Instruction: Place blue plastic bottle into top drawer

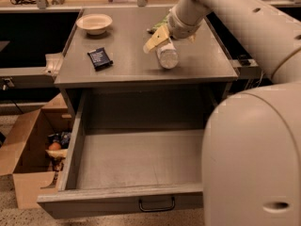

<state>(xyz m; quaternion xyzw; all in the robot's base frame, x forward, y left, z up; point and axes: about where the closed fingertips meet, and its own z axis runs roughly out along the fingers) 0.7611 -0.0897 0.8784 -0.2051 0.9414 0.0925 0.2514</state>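
The blue plastic bottle [167,56], small and pale, lies on its side on the grey cabinet top [122,65]. My gripper [173,40] comes down from the upper right over the bottle's far end. It is open: one tan finger [156,38] is to the bottle's left, and the other barely shows on its right. The top drawer [117,195] is pulled fully out below and is empty, with its dark handle [156,205] at the front.
A cream bowl [94,22] and a black packet [99,58] sit on the cabinet top at left. A green bag [161,22] peeks out behind the gripper. An open cardboard box [26,159] stands on the floor at left. My arm's bulk [254,159] fills the right foreground.
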